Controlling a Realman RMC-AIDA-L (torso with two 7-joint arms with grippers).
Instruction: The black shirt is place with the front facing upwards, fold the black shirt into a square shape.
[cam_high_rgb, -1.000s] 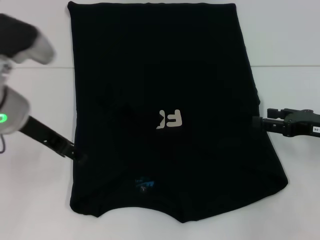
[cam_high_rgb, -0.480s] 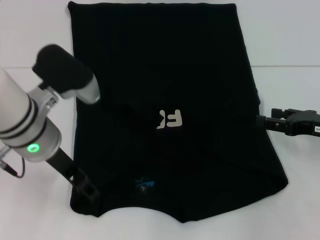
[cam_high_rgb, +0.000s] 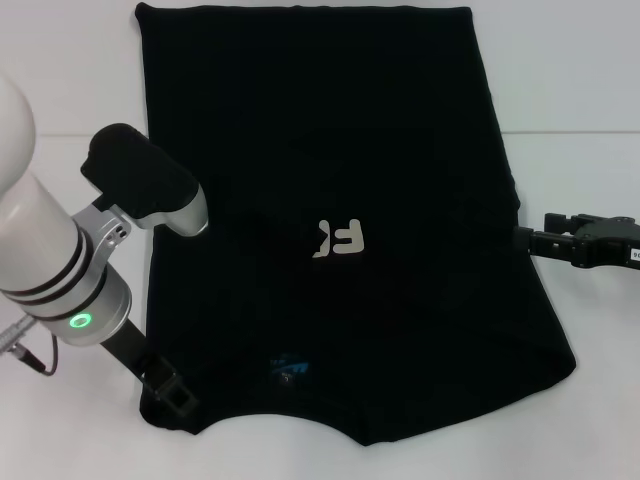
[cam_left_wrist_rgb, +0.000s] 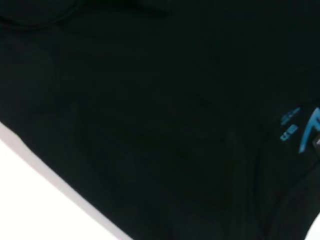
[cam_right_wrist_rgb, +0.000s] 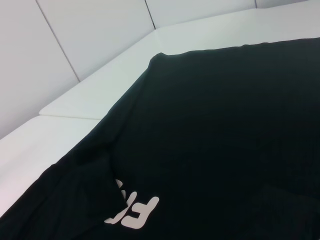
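The black shirt (cam_high_rgb: 320, 150) lies flat on the white table (cam_high_rgb: 580, 80) as a long rectangle with its sleeves folded in. Part of its off-white lettering (cam_high_rgb: 340, 238) shows at the middle, and the blue neck label (cam_high_rgb: 290, 368) lies near the collar at the near end. My left gripper (cam_high_rgb: 172, 392) is at the shirt's near left corner. My right gripper (cam_high_rgb: 522, 240) is at the shirt's right edge, level with the lettering. The left wrist view shows the shirt (cam_left_wrist_rgb: 150, 100) and its label (cam_left_wrist_rgb: 300, 130). The right wrist view shows the shirt (cam_right_wrist_rgb: 210, 125) and the lettering (cam_right_wrist_rgb: 135, 210).
The white table has a seam line (cam_high_rgb: 570, 132) running across it at the far side. My left arm's white and black body (cam_high_rgb: 70, 270) stands over the table left of the shirt. White wall panels (cam_right_wrist_rgb: 100, 30) rise behind the table.
My left arm has swung in and its gripper has moved along the shirt's left edge toward the near left corner. My right gripper has hardly moved.
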